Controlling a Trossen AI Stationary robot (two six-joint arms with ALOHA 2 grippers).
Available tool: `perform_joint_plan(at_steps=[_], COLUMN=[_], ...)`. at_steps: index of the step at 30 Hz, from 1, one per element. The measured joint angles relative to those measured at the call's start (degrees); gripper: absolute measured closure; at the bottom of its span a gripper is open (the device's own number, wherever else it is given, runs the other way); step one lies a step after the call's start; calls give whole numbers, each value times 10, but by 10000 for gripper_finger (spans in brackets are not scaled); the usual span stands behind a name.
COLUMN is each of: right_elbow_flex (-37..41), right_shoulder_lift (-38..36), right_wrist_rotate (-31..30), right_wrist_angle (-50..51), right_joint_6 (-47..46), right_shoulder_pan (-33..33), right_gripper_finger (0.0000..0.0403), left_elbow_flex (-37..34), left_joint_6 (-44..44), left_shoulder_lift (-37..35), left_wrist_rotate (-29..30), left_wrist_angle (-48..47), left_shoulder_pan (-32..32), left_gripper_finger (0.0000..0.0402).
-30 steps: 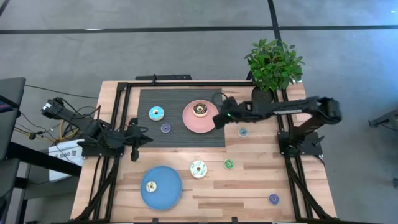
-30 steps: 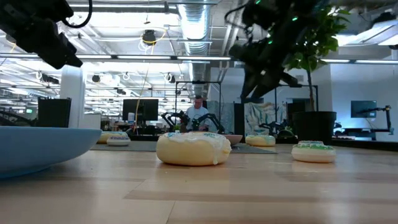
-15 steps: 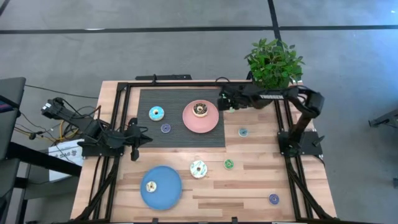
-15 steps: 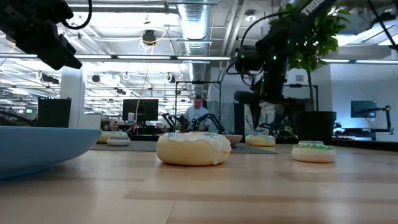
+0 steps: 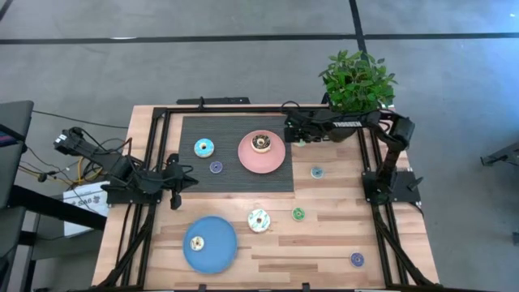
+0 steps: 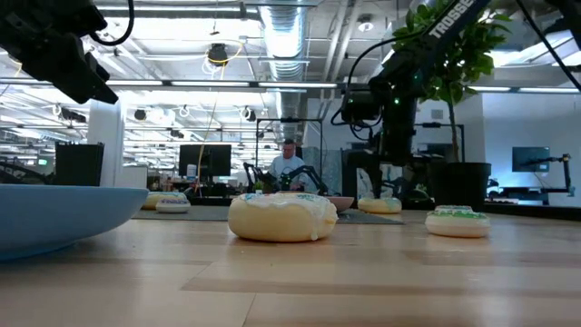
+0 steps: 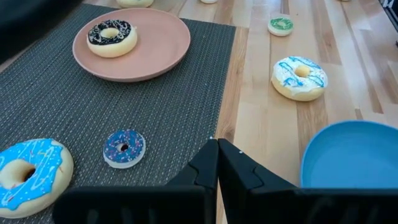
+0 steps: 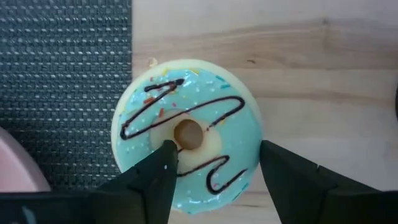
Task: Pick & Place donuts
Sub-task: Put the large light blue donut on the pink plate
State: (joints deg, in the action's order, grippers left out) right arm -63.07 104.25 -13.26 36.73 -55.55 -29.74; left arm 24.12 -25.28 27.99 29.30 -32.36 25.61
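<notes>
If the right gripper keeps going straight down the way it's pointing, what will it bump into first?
Most likely the light blue donut with the chocolate squiggle. The right gripper hangs open right over it, a finger on either side of its hole. How far above it is unclear.

High cam: straight down on the whole table (image 5: 340, 235) and both arms. Low cam: table height, level, facing the room. Left wrist cam: forward past closed left gripper (image 7: 217, 163), sharing the pink plate (image 7: 158, 53) with high. Right wrist cam: close, straight down past spread right gripper (image 8: 214, 171) onto a light blue donut (image 8: 186, 134).
</notes>
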Motion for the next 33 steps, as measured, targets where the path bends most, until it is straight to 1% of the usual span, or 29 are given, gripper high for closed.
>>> perform_joint_plan(at_steps=[4, 11, 14, 19, 33], right_elbow_flex=[0, 0, 1, 13, 25], right_shoulder_lift=[-10, -31, -22, -9, -8], right_wrist_rotate=[0, -31, -21, -25, -14], right_wrist_angle=[-7, -7, -4, -12, -26], right_joint_6=[0, 0, 3, 0, 20], right_shoulder_pan=[2, 4, -6, -7, -15], right_gripper_finger=[197, 200, 200, 201, 211], left_elbow_flex=[0, 0, 0, 0, 0], left_joint_6=[-1, -15, -17, -35, -50], left_shoulder_lift=[0, 0, 0, 0, 0], left_wrist_rotate=[0, 0, 0, 0, 0], left_wrist_angle=[-1, -3, -3, -3, -2], left_shoulder_pan=[0, 0, 0, 0, 0], left_gripper_finger=[401, 401, 401, 401, 401])
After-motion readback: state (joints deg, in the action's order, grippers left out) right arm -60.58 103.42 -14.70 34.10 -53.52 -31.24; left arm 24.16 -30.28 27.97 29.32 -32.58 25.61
